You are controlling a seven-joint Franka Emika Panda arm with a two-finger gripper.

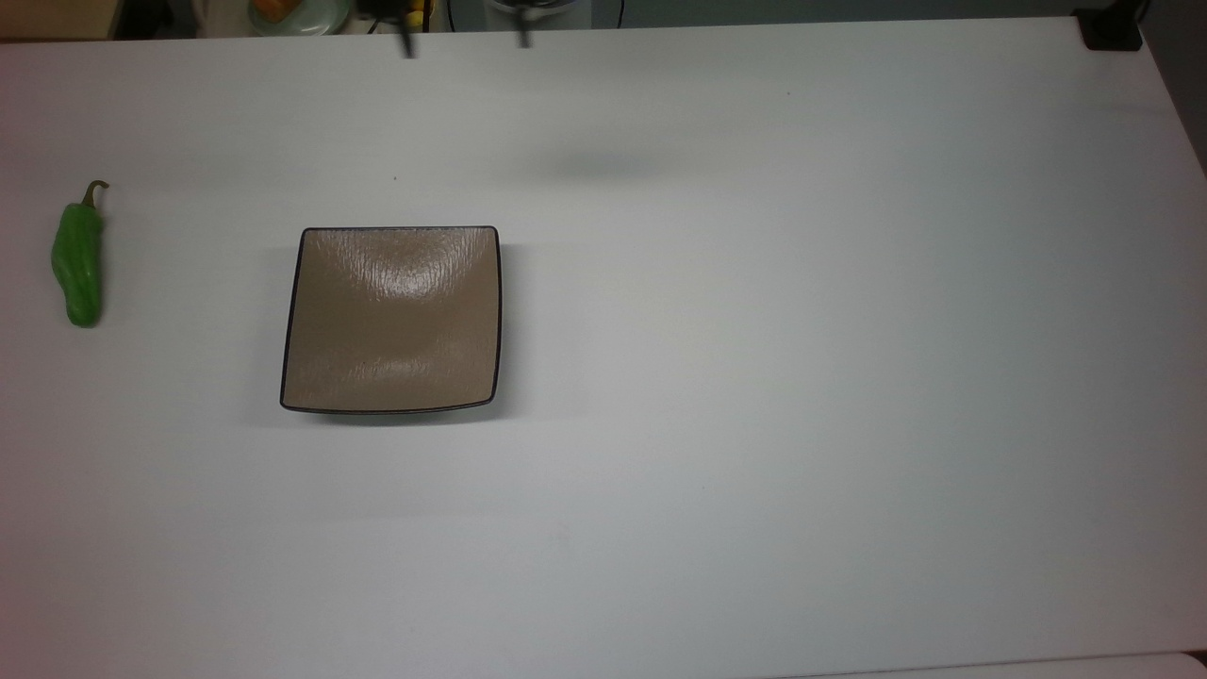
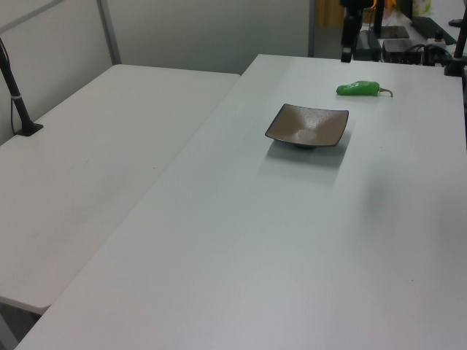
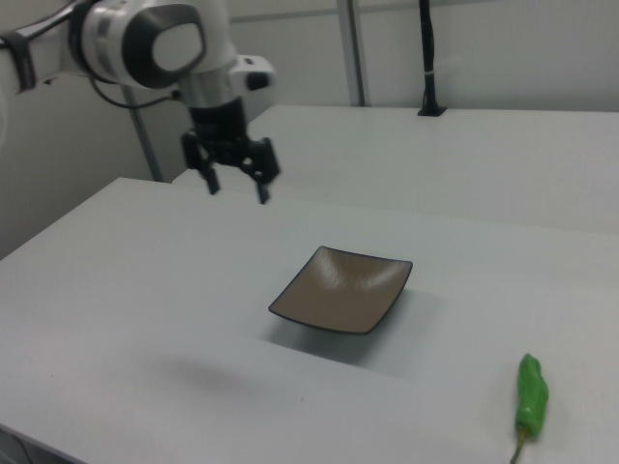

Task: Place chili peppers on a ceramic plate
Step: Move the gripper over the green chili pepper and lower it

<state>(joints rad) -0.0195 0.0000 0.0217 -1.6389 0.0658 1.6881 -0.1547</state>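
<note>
While the pepper [image 1: 77,267] lies on the table [image 1: 754,377], well apart from the empty plate [image 1: 391,321], the gripper [image 3: 235,184] hangs above with jaws spread. Glossy and probably light and slippery, it seems best pinched across its thick middle.

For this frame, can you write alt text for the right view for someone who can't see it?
An open two-finger robot hand hangs above a white table, apart from an empty square taupe-brown ceramic plate. A glossy green chili pepper lies on the table toward the right view's lower right, away from the plate.
</note>
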